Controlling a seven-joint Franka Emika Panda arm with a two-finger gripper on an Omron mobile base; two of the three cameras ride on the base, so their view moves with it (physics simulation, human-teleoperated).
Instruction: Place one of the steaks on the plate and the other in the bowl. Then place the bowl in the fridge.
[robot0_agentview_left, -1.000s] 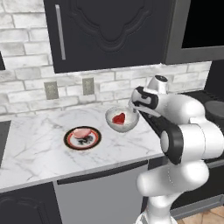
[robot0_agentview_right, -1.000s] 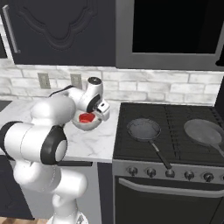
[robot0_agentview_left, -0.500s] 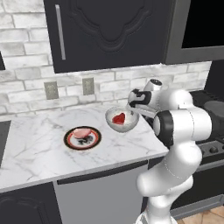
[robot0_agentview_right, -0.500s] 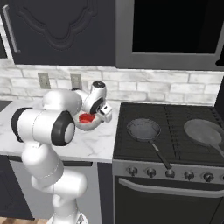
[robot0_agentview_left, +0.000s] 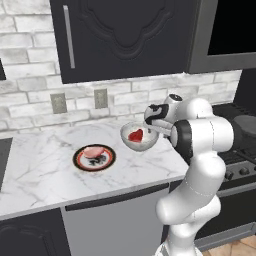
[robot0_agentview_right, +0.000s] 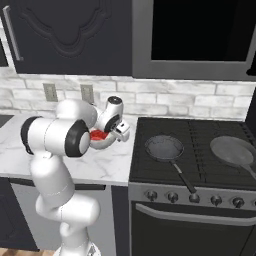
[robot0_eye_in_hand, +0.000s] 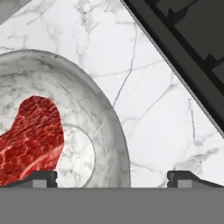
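The silvery speckled bowl (robot0_agentview_left: 143, 146) stands on the marble counter with the deep red steak (robot0_agentview_left: 135, 135) lying inside it. To its left, the pale pink steak (robot0_agentview_left: 93, 151) rests on the orange-rimmed plate (robot0_agentview_left: 80, 161). My gripper (robot0_agentview_left: 153, 128) hangs open just over the bowl's right rim and holds nothing. In the hand view the bowl's rim (robot0_eye_in_hand: 119, 144) runs between my fingertips (robot0_eye_in_hand: 41, 177), and the red steak (robot0_eye_in_hand: 30, 135) lies at the left. From the right base view, the bowl (robot0_agentview_right: 101, 144) sits right beside my gripper (robot0_agentview_right: 118, 134). The fridge is out of view.
A black stove (robot0_agentview_right: 195, 165) adjoins the counter on the right, with two frying pans (robot0_agentview_right: 165, 147) (robot0_agentview_right: 235, 150) on its burners. Its dark edge (robot0_eye_in_hand: 183, 52) runs close past the bowl. Dark cabinets and a microwave (robot0_agentview_right: 200, 35) hang overhead.
The arm's elbow and forearm have swung while the hand stayed over the bowl's right side. The bowl, the plate and both steaks have not moved.
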